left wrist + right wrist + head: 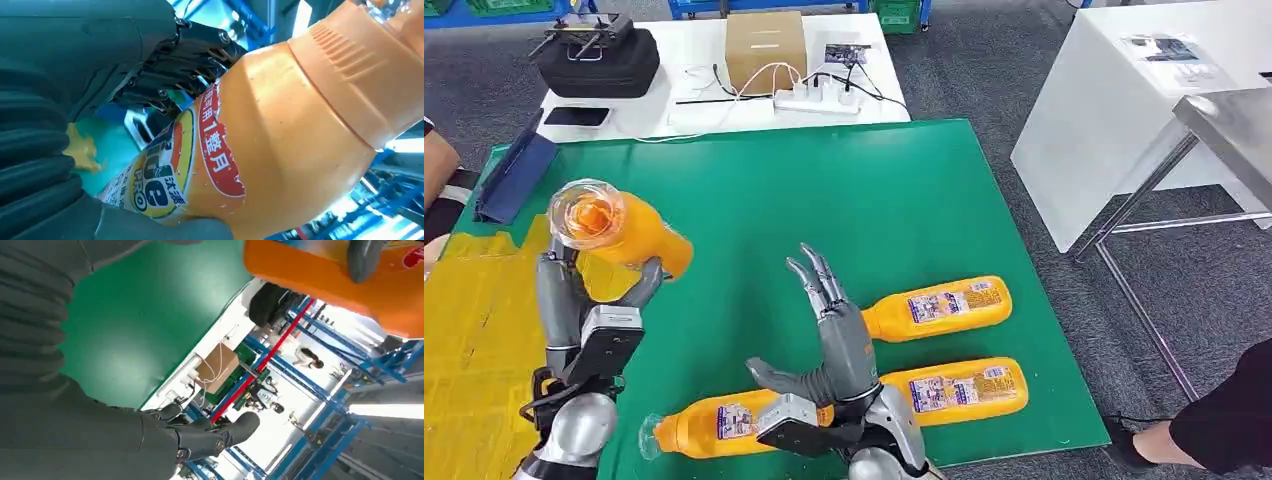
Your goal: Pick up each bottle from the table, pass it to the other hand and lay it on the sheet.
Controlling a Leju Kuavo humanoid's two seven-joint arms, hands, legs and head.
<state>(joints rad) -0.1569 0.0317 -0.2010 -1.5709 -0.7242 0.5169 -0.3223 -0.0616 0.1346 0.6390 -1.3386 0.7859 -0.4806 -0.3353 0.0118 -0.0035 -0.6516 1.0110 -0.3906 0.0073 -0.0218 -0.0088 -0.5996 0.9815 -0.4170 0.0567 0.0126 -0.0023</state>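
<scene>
- The left hand [584, 320] had a firm grip on an orange bottle [619, 232], lifted clear of the desk [904, 200] with its clear cap end turned toward the head camera.
- That held bottle hung above the edge where the yellow sheet [474, 340] meets the green mat, at the robot's left.
- In the left wrist view the dark fingers [185, 65] wrapped the bottle's labelled body, thumb below it.
- The right hand [829, 350] stood upright over the mat, fingers spread wide and holding nothing.
- Three more orange bottles lay flat on the green: the far bottle [939, 305] to the right hand's right, the right-side bottle [964, 388] nearer the desk's front edge, and the near bottle [709, 425] partly hidden behind the right wrist.
- At the back sat a cardboard box [766, 48], a white power strip [816, 100] and a black case [596, 60].
</scene>
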